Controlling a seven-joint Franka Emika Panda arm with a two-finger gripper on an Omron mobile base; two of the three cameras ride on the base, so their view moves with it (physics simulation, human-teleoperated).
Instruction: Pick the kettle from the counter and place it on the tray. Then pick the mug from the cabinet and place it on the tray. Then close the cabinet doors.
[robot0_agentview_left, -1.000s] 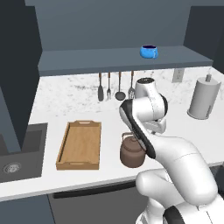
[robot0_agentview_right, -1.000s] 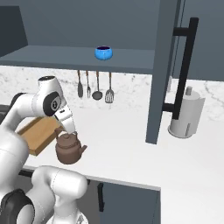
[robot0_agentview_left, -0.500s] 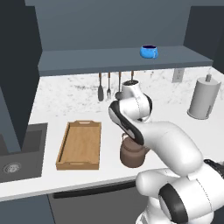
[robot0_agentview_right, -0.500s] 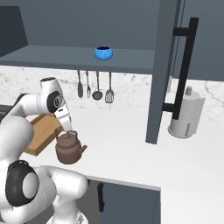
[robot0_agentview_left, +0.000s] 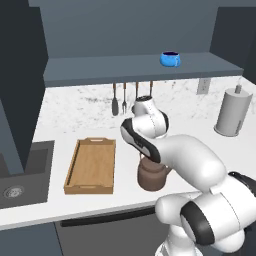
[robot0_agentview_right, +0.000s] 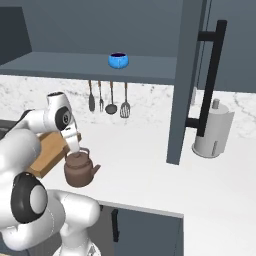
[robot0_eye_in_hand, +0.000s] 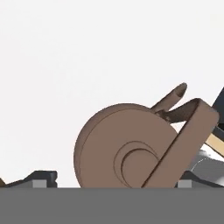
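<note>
- Kettle (robot0_agentview_left: 152, 176): one, dark brown, upright on the counter (robot0_agentview_left: 200, 140), just right of the tray (robot0_agentview_left: 90, 165); spout faces the front right in the right base view.
- Gripper (robot0_agentview_right: 74, 148): one, directly over the kettle's top. In the hand view a dark fingertip (robot0_eye_in_hand: 41, 177) sits at each lower corner with the lid and arched handle between them. The fingers look spread either side of the handle; whether anything is clasped yet, I cannot tell.
- Risk: the handle is thin and crosses the hand view at a slant, so a closing pinch could slip off it or catch the lid knob instead.
- Risk: held by the arch, the kettle would likely swing and could clip the near tray rim on the short carry left.
- Tray: one, bare, lying lengthwise front to back.
- Mug (robot0_agentview_left: 170, 58): one, blue, on the cabinet (robot0_agentview_left: 125, 30) shelf, well above and apart from the arm.
- Door (robot0_agentview_right: 192, 75): open, one black bar handle in the right base view.
- Hanging utensils (robot0_agentview_right: 111, 97): four, on the back wall.
- Grey cylinder (robot0_agentview_left: 232, 112): one, far right.
- Sink (robot0_agentview_left: 17, 175): one, left end.
</note>
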